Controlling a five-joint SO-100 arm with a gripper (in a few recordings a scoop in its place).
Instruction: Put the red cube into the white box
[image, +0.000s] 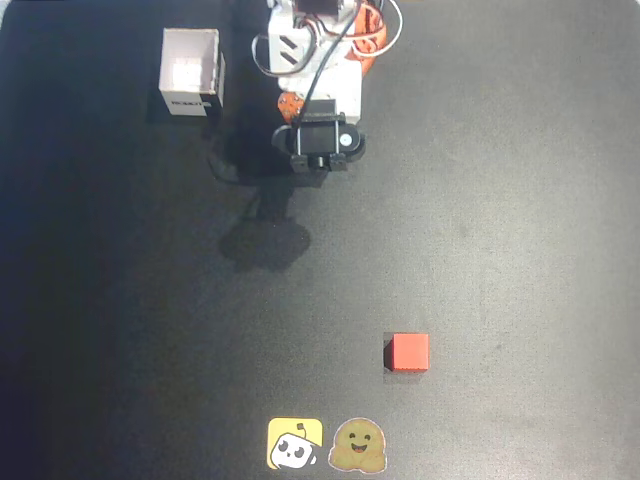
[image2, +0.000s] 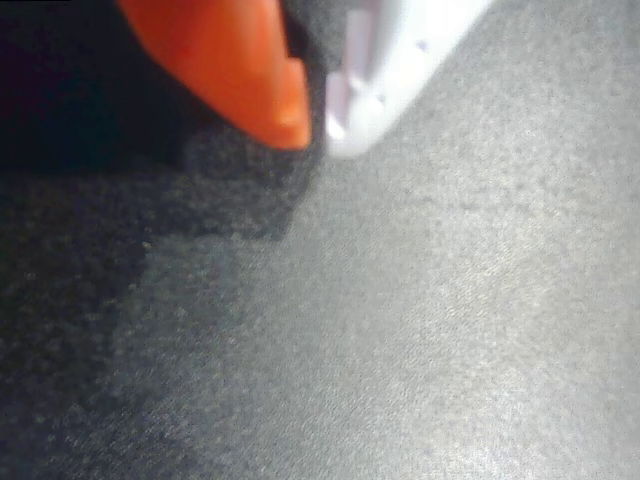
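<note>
While the gripper (image2: 318, 125) sat folded near the arm's base, fingertips pressed together and holding nothing, no step had begun. Red cube (image: 409, 352) lay well apart, down-frame and right of it overhead; white box (image: 191, 72) near, upper left. Next move likely: spread, reach to cube.

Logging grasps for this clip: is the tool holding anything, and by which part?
Nothing. The tool is shut and empty; the red cube lies alone on the table.

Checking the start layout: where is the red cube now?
In the overhead view the red cube lies alone on the dark table, lower right of centre, just above the two stickers.
</note>
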